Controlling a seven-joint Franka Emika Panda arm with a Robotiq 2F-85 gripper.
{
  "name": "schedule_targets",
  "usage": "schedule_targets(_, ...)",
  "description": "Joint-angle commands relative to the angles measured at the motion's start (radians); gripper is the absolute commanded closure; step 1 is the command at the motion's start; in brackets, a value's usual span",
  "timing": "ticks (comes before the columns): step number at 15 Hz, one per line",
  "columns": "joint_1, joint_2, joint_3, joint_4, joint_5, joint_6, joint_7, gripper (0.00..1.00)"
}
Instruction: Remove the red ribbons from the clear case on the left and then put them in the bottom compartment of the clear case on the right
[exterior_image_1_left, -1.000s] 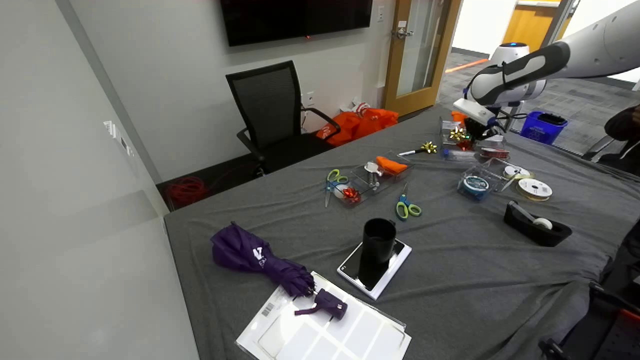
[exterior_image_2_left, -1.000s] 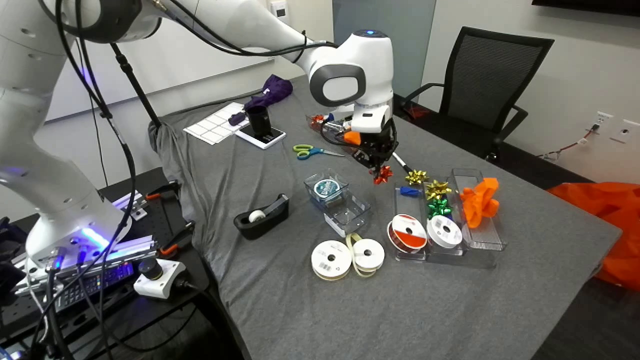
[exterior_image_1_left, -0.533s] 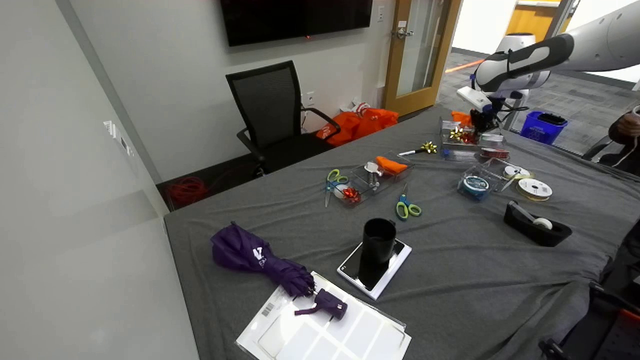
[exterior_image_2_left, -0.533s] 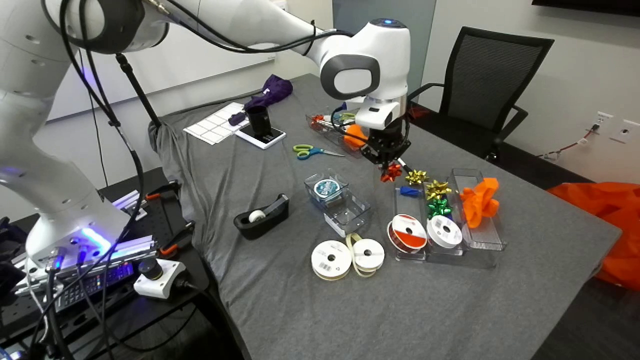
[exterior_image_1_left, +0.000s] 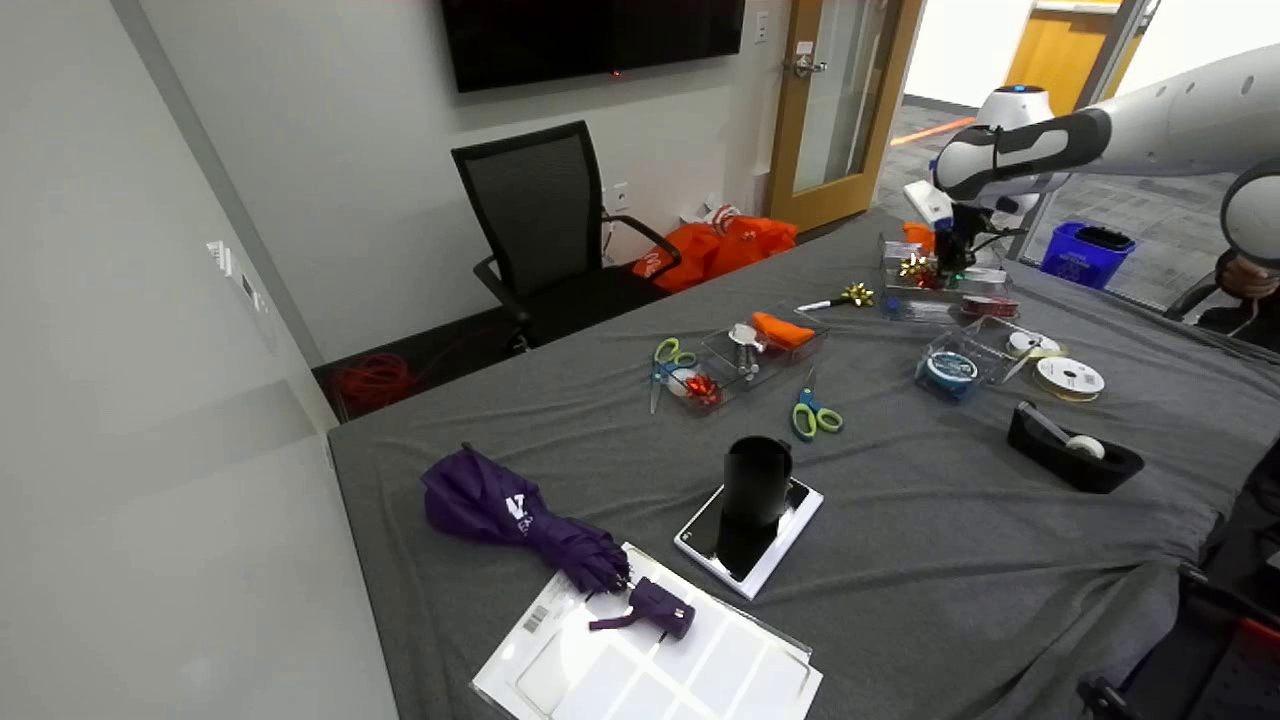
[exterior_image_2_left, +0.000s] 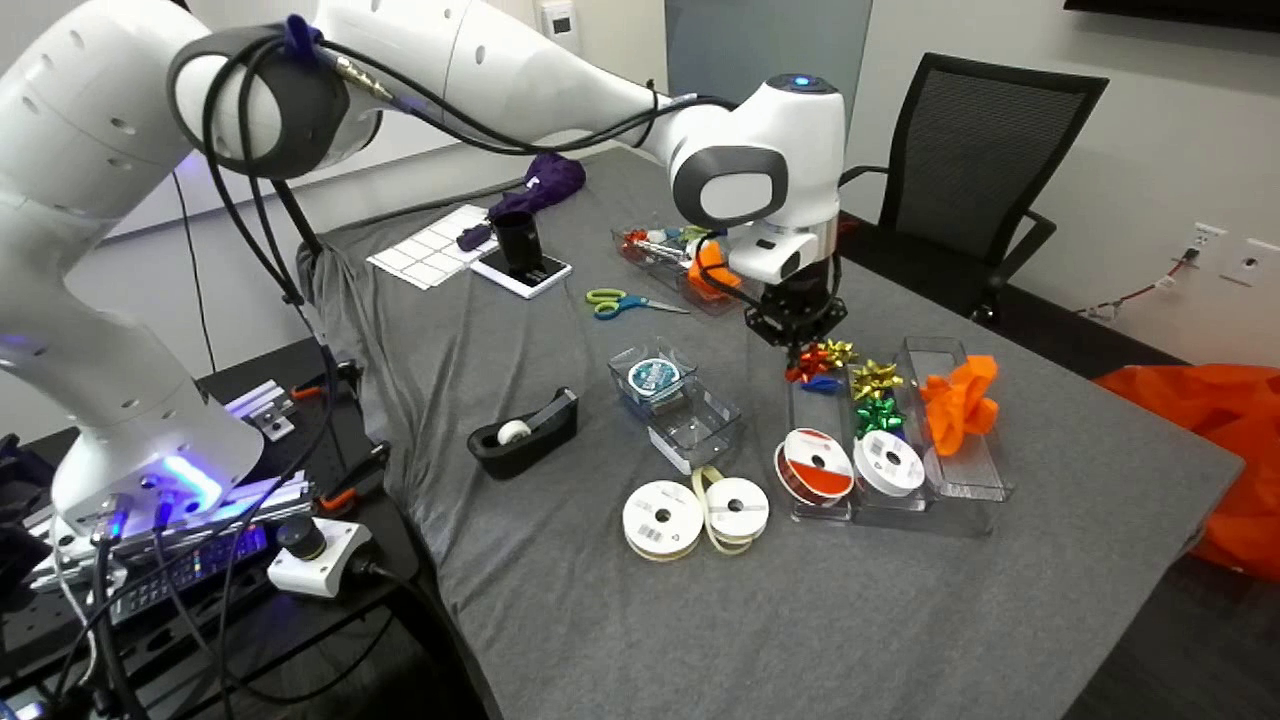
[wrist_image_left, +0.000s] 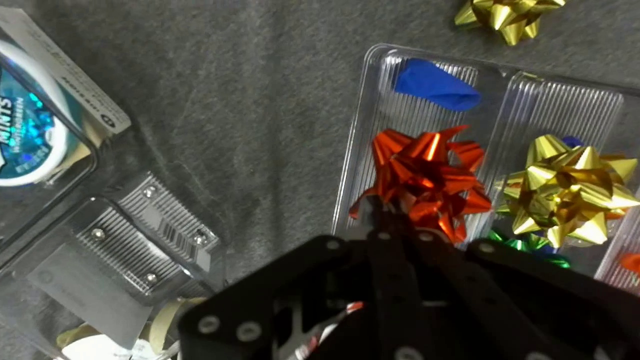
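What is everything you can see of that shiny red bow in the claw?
The red bow is a cluster of glossy, pointed loops, seemingly ribbon. The gripper is shut on it, hiding part. In the wrist view it appears over a clear case, near a blue scrap; whether it touches either is unclear.

Two Wide Views, One Close

In an exterior view the camera stands high near the umbrella (exterior_image_1_left: 540, 535) and faces down across the grey-covered table (exterior_image_1_left: 930, 560); the clear case (exterior_image_1_left: 925, 311) lies far off, its contents hard to make out. In an exterior view the depth reverses: the lens looks down with the clear case nearer, the arm's base (exterior_image_2_left: 150, 435) at picture left and the umbrella far back. Both exterior views share the table, chair (exterior_image_2_left: 985, 170) and tape dispenser (exterior_image_2_left: 525, 450). The wrist view looks steeply down past the gripper (wrist_image_left: 392, 212), close above the clear case, shared by all three.
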Motion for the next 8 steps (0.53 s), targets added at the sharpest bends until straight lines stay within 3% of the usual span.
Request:
schedule_targets(1, -0.039, 0.106, 0.029, 0.152, 0.012, -0.028, 0.037, 1.0)
schedule_targets(6, -0.055, 0.187, 0.029, 0.249, -0.003, -0.026, 0.084, 1.0)
schedule_targets(7, -0.057, 0.199, 0.028, 0.267, -0.006, -0.029, 0.095, 0.74)
schedule_targets(8, -0.06, 0.208, 0.028, 0.282, -0.008, -0.035, 0.105, 0.73)
